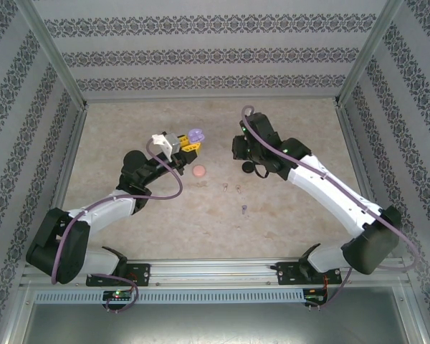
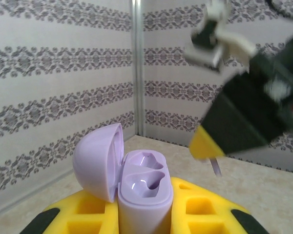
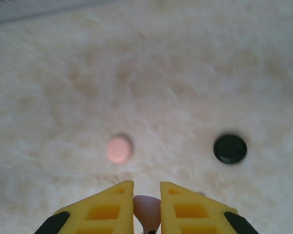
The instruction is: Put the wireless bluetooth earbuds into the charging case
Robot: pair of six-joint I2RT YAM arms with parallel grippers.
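Note:
My left gripper (image 2: pixel 144 217) is shut on the lower body of a lilac charging case (image 2: pixel 145 187), which stands upright between its yellow fingers (image 2: pixel 200 214). The lid (image 2: pixel 95 161) is swung open to the left and both sockets are bare. From above, this case (image 1: pixel 196 135) sits at the left gripper's (image 1: pixel 188 144) tip. My right gripper (image 3: pixel 146 187) is shut on a small lilac-pink earbud (image 3: pixel 146 207). In the left wrist view it hovers to the upper right of the case, a thin lilac stem (image 2: pixel 216 168) hanging below its yellow finger (image 2: pixel 205 141). The two are apart.
A closed pink round case (image 1: pixel 199 171) and a black round case (image 1: pixel 248 167) lie on the beige table between the arms. Three tiny loose earbuds (image 1: pixel 238 190) lie nearer the front. Patterned walls stand on three sides.

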